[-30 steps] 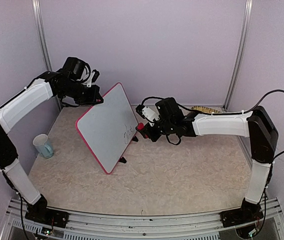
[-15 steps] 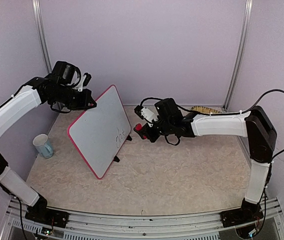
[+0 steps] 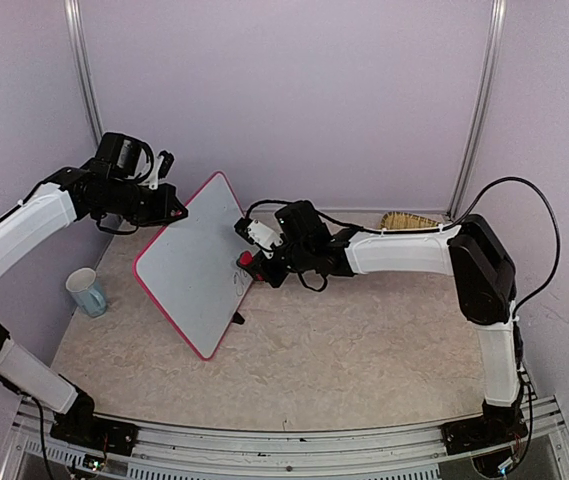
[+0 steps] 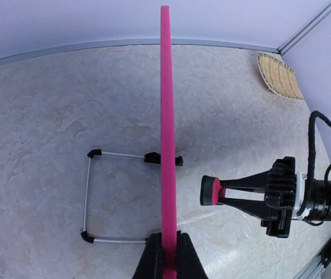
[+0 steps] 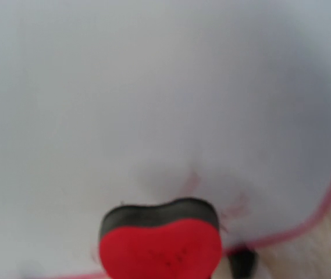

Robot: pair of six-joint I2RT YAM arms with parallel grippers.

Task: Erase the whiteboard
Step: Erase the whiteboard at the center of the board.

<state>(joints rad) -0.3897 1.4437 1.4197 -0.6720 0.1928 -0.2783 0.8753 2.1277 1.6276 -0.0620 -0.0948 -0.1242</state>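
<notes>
The table (image 3: 364, 350) has a pale, sandy top with a stone-like pattern, and it sits in a little booth. The walls (image 3: 314, 90) are soft purple. A thin metal pole (image 3: 84, 90) runs up the back left corner, and another runs up the back right. The whiteboard (image 3: 189, 265) stands up on edge on the left half of the table, tilted, with its white face turned to the right. It has a pink frame. A small black foot (image 3: 237, 320) pokes out at its low near side. A thin wire stand (image 4: 86, 197) sits behind it. A little dark scribble (image 3: 236, 283) shows near the low right part of the white face. The left claw (image 3: 172, 212) is clenched on the top edge of the board's pink frame. The right claw (image 4: 226, 192) is squeezed on a red and black eraser (image 4: 210, 190). It points the eraser's flat end at the white face, low down by the scribble. In the left wrist view there is a small gap between the eraser and the board. A light blue mug (image 3: 87, 292) stands on the table to the left of the board, well apart from it. A straw mat (image 3: 409, 220) lies at the back right by the wall.
</notes>
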